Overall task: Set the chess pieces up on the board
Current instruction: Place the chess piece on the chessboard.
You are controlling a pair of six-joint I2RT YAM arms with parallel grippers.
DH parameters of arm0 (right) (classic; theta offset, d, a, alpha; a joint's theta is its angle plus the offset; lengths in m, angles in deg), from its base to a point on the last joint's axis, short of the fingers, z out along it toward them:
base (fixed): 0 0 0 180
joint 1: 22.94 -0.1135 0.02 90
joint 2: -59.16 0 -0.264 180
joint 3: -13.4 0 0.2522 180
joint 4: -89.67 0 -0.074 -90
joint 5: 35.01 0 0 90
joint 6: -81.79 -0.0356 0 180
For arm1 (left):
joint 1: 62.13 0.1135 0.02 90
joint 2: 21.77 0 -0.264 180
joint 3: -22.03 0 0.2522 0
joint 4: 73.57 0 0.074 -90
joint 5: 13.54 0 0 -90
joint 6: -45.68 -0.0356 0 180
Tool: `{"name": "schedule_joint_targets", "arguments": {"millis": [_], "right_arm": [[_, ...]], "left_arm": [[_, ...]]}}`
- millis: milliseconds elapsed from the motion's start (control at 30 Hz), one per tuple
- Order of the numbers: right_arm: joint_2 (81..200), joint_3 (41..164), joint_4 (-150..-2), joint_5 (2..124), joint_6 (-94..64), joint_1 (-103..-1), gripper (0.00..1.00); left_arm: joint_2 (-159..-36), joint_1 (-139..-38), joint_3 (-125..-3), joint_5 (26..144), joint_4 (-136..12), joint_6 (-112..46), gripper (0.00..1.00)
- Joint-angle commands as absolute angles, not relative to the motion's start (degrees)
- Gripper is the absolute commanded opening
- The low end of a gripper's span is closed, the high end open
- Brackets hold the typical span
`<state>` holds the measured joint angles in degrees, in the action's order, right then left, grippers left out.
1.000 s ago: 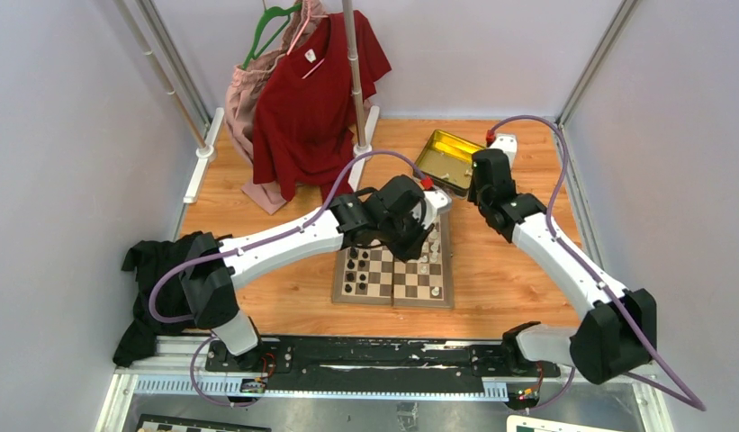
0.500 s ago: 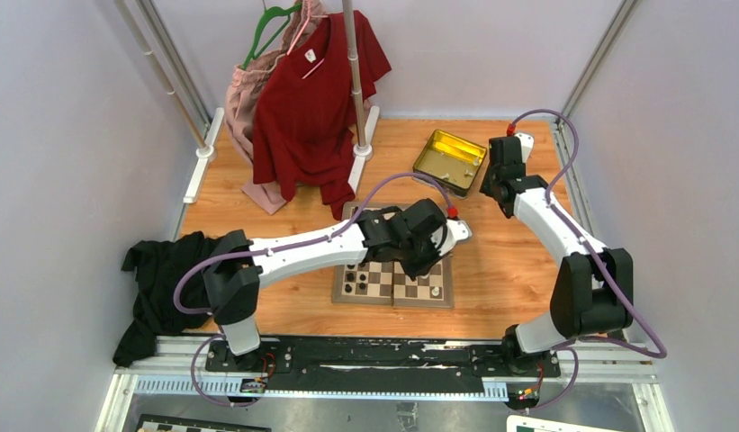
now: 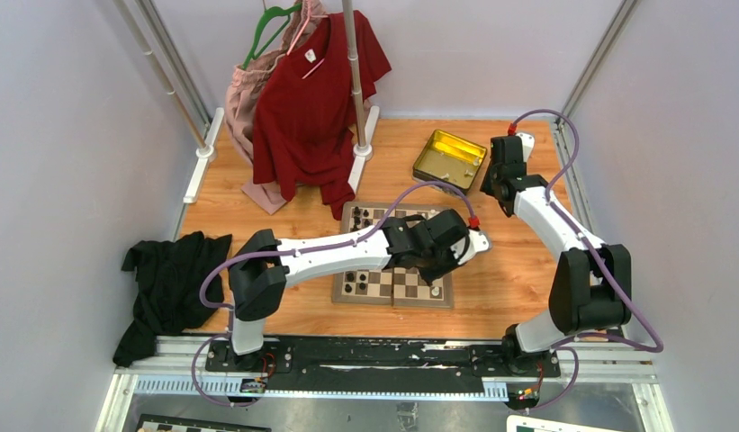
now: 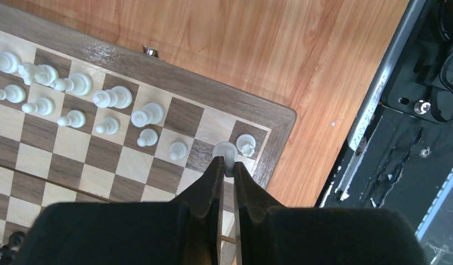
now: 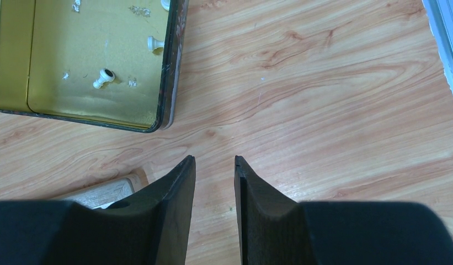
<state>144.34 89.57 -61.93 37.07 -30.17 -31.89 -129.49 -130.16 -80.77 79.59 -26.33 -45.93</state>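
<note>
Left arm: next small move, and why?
Probably lower slightly and open. The left gripper is shut on a white piece over a square at the board's edge, beside another white piece, so it looks ready to set down.

the left arm (image 3: 334, 255) and right arm (image 3: 541, 216) have white shells between black joint housings. a purple cable (image 3: 538, 112) runs along each, ending in what looks like a red plug (image 3: 474, 221). left gripper (image 4: 227, 163) and right gripper (image 5: 214, 158): black tapered fingers (image 5: 169, 187).
</note>
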Motion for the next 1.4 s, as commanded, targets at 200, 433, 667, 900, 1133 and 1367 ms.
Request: {"name": "schedule_joint_targets", "arguments": {"millis": [200,433,667,900,1133,1367], "right_arm": [[144.65,90.42,-64.18,37.2,-30.96,-30.17,0.36],[145.59,91.21,-64.51,37.41,-30.9,-29.89,0.36],[146.03,91.01,-65.07,37.36,-30.54,-29.79,0.36],[146.6,90.98,-65.44,37.89,-30.77,-29.79,0.36],[147.22,90.97,-65.41,38.62,-30.99,-29.79,0.36],[147.57,90.88,-65.15,38.97,-30.99,-29.85,0.36]], "left_arm": [[-132.36,-130.87,-82.28,76.54,-29.66,-46.5,0.0],[-134.13,-130.85,-82.37,76.54,-32.39,-47.13,0.0],[-134.36,-130.73,-80.72,75.49,-34.47,-45.91,0.0],[-134.21,-129.5,-78.8,75.93,-35.59,-44.56,0.0],[-133.26,-128.84,-76.52,76.1,-36.69,-42.7,0.0],[-132.78,-128.58,-75.19,76.67,-37.65,-42.0,0.0]]}}
